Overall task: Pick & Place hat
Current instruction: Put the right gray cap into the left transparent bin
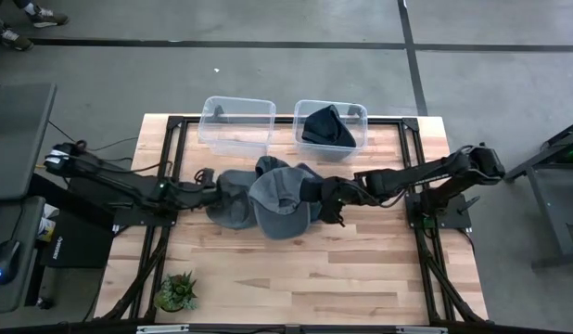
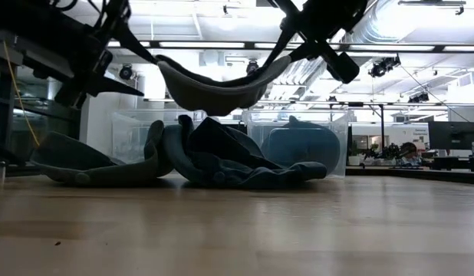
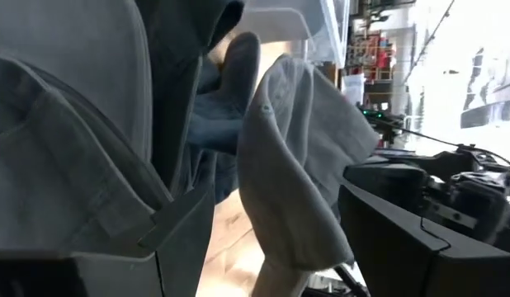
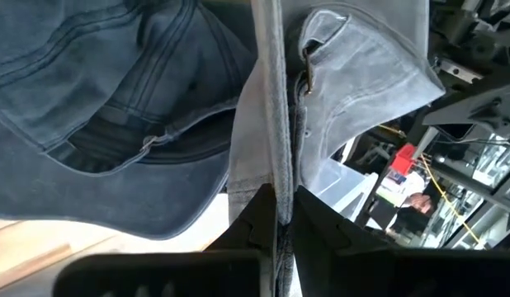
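1. At mid-table, the right gripper (image 1: pixel 316 193) is pinched on a grey hat (image 1: pixel 279 206), lifted above the pile of hats (image 1: pixel 238 190)
2. Left of it, the left gripper (image 1: pixel 212 194) is partly open at the lifted hat
3. Farther back, two clear bins (image 1: pixel 237 123); the right one (image 1: pixel 355 139) holds a dark hat (image 1: pixel 325 127)

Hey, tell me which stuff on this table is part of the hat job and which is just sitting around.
Part of the job:
- grey hat, lifted, pinched by the right gripper
- pile of hats on the table
- right bin, one dark hat inside
- left bin
- left gripper, open, at the lifted hat

Just sitting around:
- small plant
- table
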Controlling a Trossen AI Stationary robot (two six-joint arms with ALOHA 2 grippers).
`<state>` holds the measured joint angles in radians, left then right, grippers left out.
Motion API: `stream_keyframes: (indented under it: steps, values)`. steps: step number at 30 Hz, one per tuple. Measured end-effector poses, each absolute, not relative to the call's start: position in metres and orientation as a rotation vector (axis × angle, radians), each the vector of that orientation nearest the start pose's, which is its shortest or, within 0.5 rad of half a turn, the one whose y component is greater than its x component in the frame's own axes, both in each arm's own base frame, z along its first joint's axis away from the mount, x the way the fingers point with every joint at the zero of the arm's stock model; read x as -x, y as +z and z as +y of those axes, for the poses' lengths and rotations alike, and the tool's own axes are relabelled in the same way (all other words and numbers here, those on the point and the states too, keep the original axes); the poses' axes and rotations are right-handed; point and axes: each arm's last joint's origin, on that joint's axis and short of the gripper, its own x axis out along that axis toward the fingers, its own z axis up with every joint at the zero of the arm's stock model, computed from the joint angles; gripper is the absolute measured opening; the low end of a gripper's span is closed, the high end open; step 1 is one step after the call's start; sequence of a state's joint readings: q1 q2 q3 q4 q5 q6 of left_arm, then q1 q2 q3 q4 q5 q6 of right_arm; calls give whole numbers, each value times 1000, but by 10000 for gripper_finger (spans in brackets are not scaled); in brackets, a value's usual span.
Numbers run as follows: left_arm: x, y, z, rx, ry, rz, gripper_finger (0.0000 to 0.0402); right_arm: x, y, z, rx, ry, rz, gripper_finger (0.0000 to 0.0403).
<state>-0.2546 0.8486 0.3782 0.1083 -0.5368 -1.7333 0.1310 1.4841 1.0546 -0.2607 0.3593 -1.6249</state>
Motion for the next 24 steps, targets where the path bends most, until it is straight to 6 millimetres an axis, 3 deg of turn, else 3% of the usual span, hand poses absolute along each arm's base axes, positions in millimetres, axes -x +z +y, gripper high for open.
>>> stream_keyframes:
  steps: [12, 24]
  values:
    - [-202, 220, -37, 1573, 481, 51, 257, -317, 258, 34, 1732, 445, 660, 12]
    - [-239, 227, -19, 1652, 404, 252, 257, -316, 258, 34, 1727, 438, 670, 12]
